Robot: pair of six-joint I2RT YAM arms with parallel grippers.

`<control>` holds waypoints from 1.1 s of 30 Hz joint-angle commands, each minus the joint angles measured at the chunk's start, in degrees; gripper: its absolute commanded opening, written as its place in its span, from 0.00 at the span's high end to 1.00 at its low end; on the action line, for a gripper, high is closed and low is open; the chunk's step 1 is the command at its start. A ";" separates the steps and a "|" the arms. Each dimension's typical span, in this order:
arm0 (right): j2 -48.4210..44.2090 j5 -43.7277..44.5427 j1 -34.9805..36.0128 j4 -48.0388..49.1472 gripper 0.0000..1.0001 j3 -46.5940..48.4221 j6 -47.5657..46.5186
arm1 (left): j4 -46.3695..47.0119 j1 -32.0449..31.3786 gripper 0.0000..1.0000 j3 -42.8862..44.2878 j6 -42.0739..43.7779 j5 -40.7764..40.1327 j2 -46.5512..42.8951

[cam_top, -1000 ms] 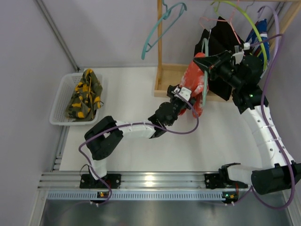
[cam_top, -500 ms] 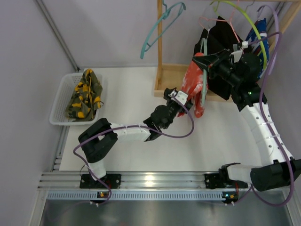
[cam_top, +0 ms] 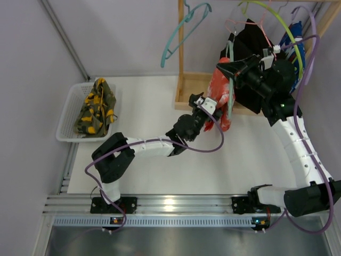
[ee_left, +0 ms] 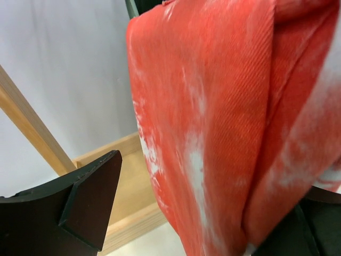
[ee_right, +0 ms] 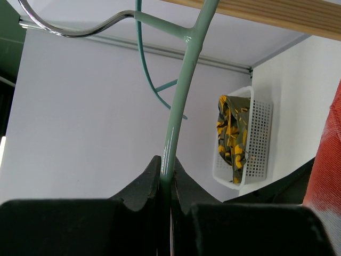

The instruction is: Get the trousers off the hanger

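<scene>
Inside the spread left gripper (ee_left: 200,197), red-orange trousers (ee_left: 224,96)

The red trousers (cam_top: 221,96), orange-red with white blotches, hang folded over a pale green hanger (ee_right: 183,101) at the wooden rack (cam_top: 182,85), drooping in soft vertical folds. The black trousers (cam_top: 248,50) hang just behind them, plain and dark. The camouflage trousers (cam_top: 96,106), green with yellow patches, lie crumpled in a white basket (cam_top: 66,114) at the far left, well apart from the others.
</scene>
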 commanded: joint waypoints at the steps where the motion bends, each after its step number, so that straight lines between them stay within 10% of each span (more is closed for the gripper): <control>1: -3.08 -0.85 1.02 11.43 1.00 3.20 -1.17 | 3.22 0.34 0.11 3.26 0.64 -0.03 1.35; 7: -3.26 -1.20 1.11 11.69 1.00 3.20 -0.47 | 3.22 0.69 0.13 4.66 1.96 -0.38 2.85; 14: -3.79 -1.29 1.02 11.60 1.00 2.59 -1.17 | 3.22 1.92 0.42 3.35 3.98 1.11 -0.30; 22: -4.49 -2.26 1.02 12.13 1.00 -1.27 -2.75 | -1.26 2.10 0.98 1.41 1.71 4.54 -8.48; 33: -5.37 -7.26 0.93 18.63 1.00 -11.03 -8.90 | -19.00 2.19 1.00 10.98 -9.11 3.66 -17.80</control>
